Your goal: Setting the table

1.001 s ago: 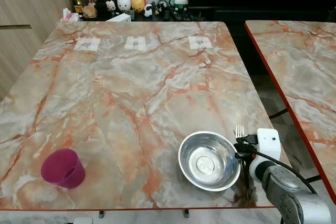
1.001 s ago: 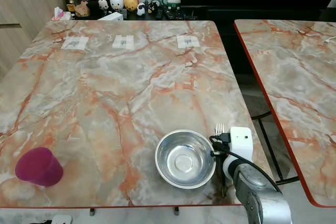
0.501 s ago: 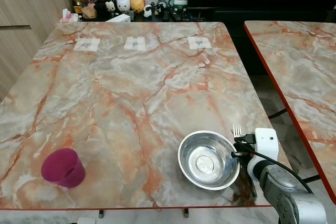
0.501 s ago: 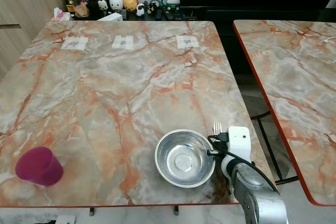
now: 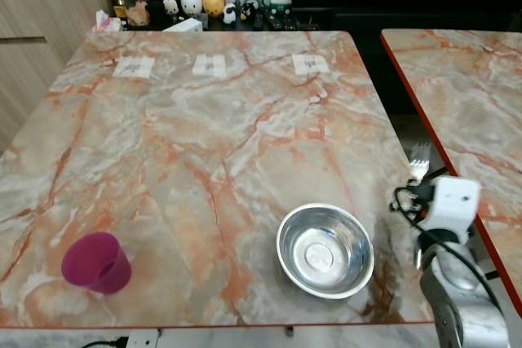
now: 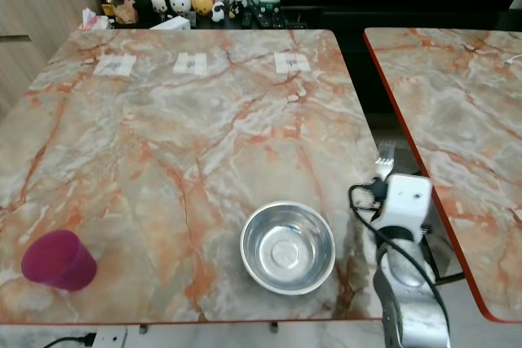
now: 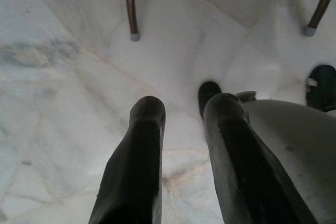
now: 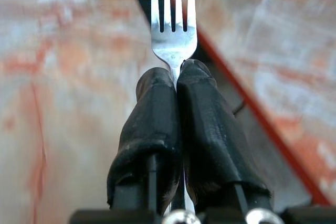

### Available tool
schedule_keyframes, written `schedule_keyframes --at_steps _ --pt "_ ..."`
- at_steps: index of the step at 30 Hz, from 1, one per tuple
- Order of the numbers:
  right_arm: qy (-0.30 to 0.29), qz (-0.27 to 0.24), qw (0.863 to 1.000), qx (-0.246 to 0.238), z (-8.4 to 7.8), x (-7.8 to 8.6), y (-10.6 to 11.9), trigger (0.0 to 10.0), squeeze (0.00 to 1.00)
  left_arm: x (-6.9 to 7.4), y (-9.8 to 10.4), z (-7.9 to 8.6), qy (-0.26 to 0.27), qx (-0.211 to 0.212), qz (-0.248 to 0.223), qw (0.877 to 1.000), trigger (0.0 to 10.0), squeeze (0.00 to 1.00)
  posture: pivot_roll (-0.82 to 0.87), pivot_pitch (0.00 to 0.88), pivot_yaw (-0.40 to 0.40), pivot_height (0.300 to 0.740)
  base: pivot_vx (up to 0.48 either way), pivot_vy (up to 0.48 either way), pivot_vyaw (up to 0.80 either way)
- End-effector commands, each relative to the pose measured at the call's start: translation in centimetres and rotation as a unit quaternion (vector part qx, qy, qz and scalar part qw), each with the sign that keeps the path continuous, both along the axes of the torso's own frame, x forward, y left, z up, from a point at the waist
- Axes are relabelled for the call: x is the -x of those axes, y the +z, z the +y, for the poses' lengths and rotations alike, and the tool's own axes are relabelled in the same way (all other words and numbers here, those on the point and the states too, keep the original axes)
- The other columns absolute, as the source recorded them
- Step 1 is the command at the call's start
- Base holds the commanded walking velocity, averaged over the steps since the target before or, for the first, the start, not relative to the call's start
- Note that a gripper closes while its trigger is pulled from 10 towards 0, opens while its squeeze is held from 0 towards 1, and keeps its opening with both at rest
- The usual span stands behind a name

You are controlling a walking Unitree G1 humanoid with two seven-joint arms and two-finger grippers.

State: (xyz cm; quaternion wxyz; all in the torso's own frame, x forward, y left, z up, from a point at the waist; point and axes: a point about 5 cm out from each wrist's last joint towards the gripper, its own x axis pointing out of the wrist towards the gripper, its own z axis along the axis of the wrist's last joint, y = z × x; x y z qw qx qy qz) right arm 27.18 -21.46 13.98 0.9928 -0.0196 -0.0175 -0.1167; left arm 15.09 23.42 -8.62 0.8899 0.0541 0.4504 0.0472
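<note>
Right gripper [image 8: 176, 85] now shifted away from steel bowl [image 5: 325, 250] toward table [image 5: 204, 144] edge, pinching fork [image 8: 173, 19], pink cup [image 5: 95, 262] near left, left gripper [image 7: 184, 111] slightly parted above floor.

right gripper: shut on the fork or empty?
Shut on the fork. In the right wrist view both black fingers of the right gripper pinch its neck, tines sticking out past the fingertips.

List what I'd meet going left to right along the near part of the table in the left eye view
Purple cup → steel bowl → fork, held up by the right end effector past the table's right edge.
</note>
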Motion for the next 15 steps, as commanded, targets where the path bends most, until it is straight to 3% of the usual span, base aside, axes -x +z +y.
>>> schedule_keyframes --at_steps 1,12,15 --pt "0.012 -0.042 0.998 0.038 0.26 0.30 0.97 10.0 0.00 1.57 -0.45 0.67 0.003 -0.004 0.026 1.000 10.0 0.00 -0.01 0.112 -0.015 0.740 0.000 0.000 0.00" --pt "0.047 -0.102 0.992 0.057 1.22 0.26 1.36 10.0 0.00 1.90 -0.73 0.05 -0.010 -0.012 0.034 0.999 10.0 0.00 -0.01 0.077 -0.014 0.740 0.000 0.000 0.00" --pt "0.052 -0.105 0.991 0.060 1.22 0.15 1.30 10.0 0.00 2.03 -0.81 -0.11 -0.011 -0.011 0.035 0.999 10.0 0.00 -0.02 0.067 -0.020 0.740 0.000 -0.286 0.00"
